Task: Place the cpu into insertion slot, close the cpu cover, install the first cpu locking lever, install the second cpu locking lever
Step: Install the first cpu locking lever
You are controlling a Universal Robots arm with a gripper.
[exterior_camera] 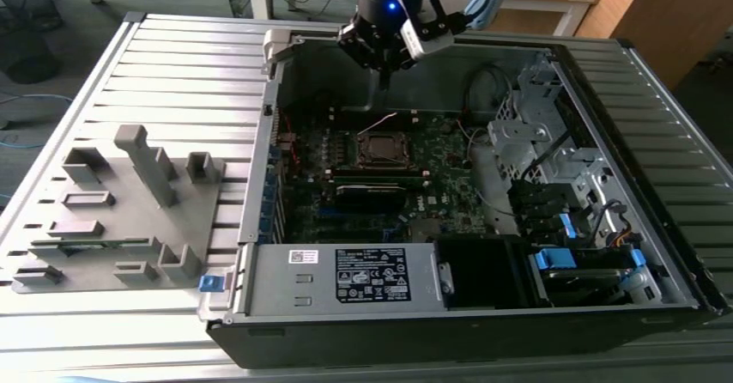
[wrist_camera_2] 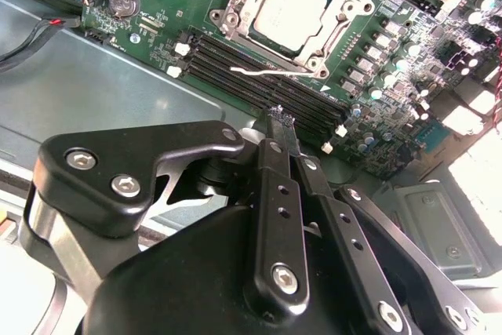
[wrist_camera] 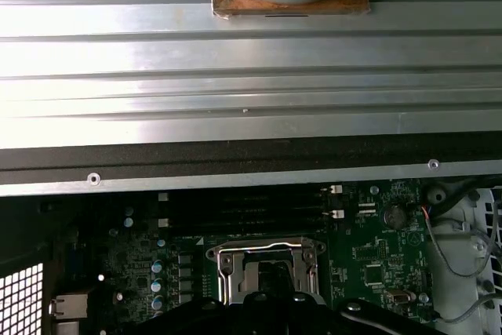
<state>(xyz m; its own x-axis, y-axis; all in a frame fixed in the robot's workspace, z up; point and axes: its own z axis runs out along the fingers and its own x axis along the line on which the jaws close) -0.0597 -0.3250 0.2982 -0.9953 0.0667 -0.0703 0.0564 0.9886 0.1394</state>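
So the cpu (wrist_camera_2: 292, 9) is sitting in the insertion slot (exterior_camera: 382, 148), lying flat with its silver face up. It's square, so there's no real long axis, and its edges run parallel to the socket rim. The cpu cover (wrist_camera_2: 233, 7) looks folded down flat, framing the chip through its window. A thin silver lever (wrist_camera_2: 271, 74) runs along the socket side that faces the black memory slots (wrist_camera_2: 227, 60). I can't tell whether it's hooked down.

In the exterior view the gripper (exterior_camera: 384, 81) hangs at 12 o'clock from the socket, near the far wall of the open computer case (exterior_camera: 458, 314) and clear of the board. The socket's middle just reads as a dark square from there. The second wrist view is where you get the silver chip face, plus the gripper (wrist_camera_2: 278, 119) with its fingers pressed together and nothing between them.

The first wrist view gives the cover's frame (wrist_camera: 223, 268) head-on, with the slatted table (wrist_camera: 251, 52) beyond the case wall.

At 9 o'clock from the case is a grey fixture (exterior_camera: 126, 211), and the power supply (exterior_camera: 343, 276) sits at 6 o'clock from the socket.
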